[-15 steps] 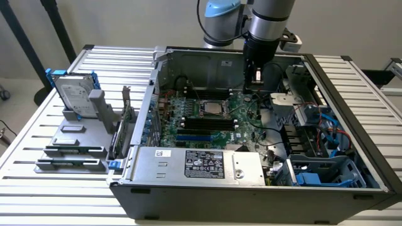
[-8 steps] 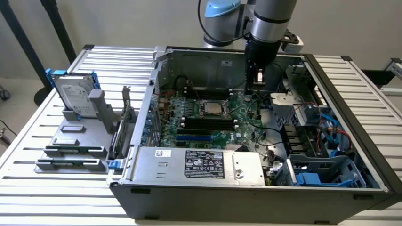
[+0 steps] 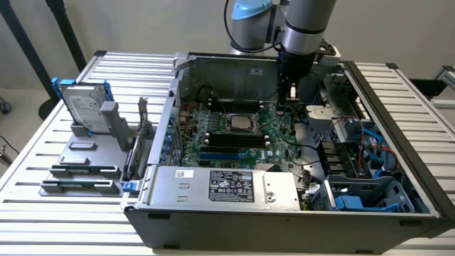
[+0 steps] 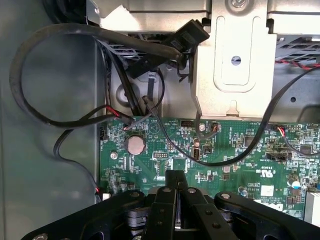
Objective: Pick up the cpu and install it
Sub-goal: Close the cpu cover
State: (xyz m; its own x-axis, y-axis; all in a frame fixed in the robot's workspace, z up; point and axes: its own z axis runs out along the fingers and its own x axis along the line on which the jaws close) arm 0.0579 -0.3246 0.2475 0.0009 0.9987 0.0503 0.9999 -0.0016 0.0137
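Now, hand (image 4: 175,175) fully closed, empty, over green motherboard (image 4: 235,150)

Roots of the jaws off-frame; power supply label (image 3: 231,186) print illegible.

The cpu (image 3: 239,122), a small flat square chip with a silver-grey top and a thin darker rim, is lying flat, metal plate facing up, inside the dark socket frame (image 3: 227,122) on the green motherboard (image 3: 213,148), sitting near the middle of the open computer case (image 3: 284,226)

Motherboard (image 3: 235,144) lies in the case (image 3: 284,218) — hard drive (image 3: 82,109) outside, exterior view's left.
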